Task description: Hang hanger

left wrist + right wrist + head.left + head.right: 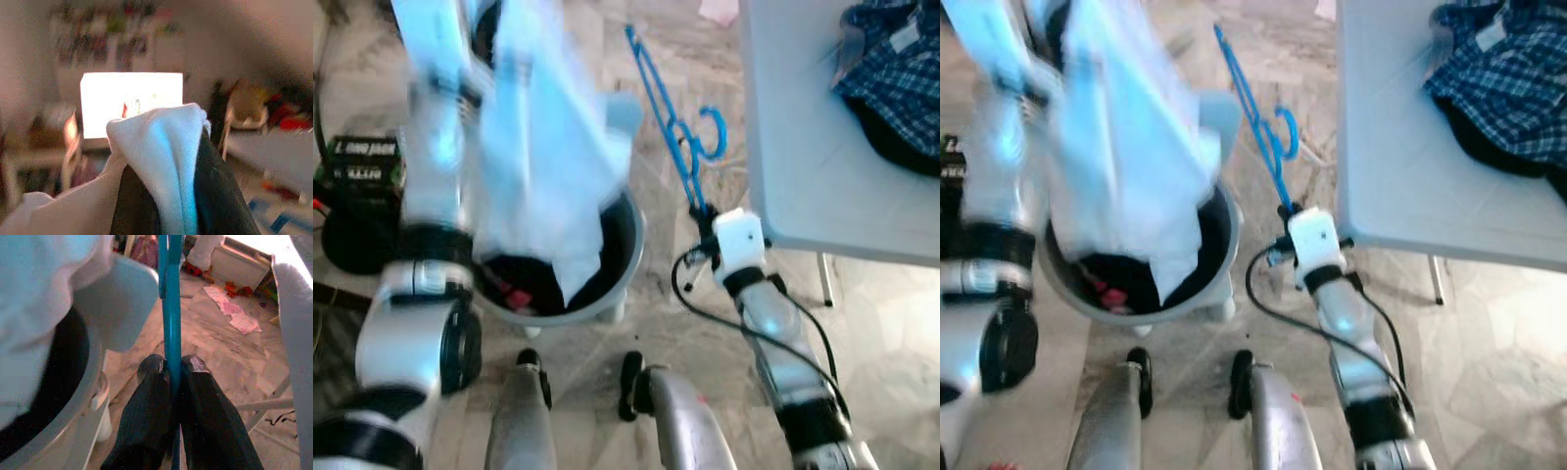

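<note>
Right tool (171, 369) is clamped on the blue hanger (671, 127), its two black fingers (151, 406) pressed together on the thin bar, as the right wrist view shows clearly. It grips the hanger at one end, so the long bar and the hook rise free above it, over the floor between the basket (626, 259) and the near corner of the white table (803, 157). I think this low grip is chosen so that the rest of the hanger is open for a garment to slide on.

Left tool (161, 196) is raised high and is closed on a fold of the white cloth (538, 137). The cloth hangs down from it, and its lower end reaches into the grey basket, where dark clothes lie. Held up like this, the cloth can hang straight, which should help to bring it to the hanger.

A blue checked shirt (891, 69) lies on the table, near its far right corner.

The hanger is not yet hung anywhere, and the cloth and hanger are apart.
</note>
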Available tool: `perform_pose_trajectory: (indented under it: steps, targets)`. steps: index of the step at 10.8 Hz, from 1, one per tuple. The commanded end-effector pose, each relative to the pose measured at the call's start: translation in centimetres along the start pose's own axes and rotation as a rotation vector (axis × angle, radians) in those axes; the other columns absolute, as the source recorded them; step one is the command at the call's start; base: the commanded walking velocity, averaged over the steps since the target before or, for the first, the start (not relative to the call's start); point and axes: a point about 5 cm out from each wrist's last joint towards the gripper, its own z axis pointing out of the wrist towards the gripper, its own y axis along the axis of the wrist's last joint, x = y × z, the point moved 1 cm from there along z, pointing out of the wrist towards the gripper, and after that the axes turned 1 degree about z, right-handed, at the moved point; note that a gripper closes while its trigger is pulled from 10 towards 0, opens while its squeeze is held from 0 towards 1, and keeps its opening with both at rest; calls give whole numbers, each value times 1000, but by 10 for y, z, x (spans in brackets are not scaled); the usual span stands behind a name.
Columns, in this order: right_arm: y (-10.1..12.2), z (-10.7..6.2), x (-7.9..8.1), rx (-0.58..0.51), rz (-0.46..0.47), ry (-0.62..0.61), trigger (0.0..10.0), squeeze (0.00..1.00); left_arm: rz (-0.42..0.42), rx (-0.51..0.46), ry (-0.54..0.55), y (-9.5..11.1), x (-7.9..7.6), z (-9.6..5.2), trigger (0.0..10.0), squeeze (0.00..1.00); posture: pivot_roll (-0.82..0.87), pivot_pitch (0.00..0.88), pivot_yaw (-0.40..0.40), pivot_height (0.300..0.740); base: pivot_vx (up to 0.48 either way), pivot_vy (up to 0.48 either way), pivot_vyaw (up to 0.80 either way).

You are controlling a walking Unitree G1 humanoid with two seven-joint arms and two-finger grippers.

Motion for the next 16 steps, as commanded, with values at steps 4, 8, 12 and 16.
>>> perform_pose_trajectory:
  steps: [4,8,12,16]
  targets:
    - [-14,-8,-7,36,-6,-48,10000,0,74,129,-225,-45,-72,-80,0,0,68,238,-84,740,0,0,0]
    - [-18,-11,-13,51,-21,-45,10000,0,195,575,-489,-98,-76,-220,0,0,75,256,-105,740,0,0,0]
    - [-19,-10,-10,56,-24,-24,10000,0,171,1145,-792,-108,-77,-338,0,0,87,268,-110,740,0,0,0]
    - [-19,-10,-9,55,-30,-9,10000,0,256,1249,-523,-115,-46,-338,10000,1000,82,268,-119,740,0,0,0]
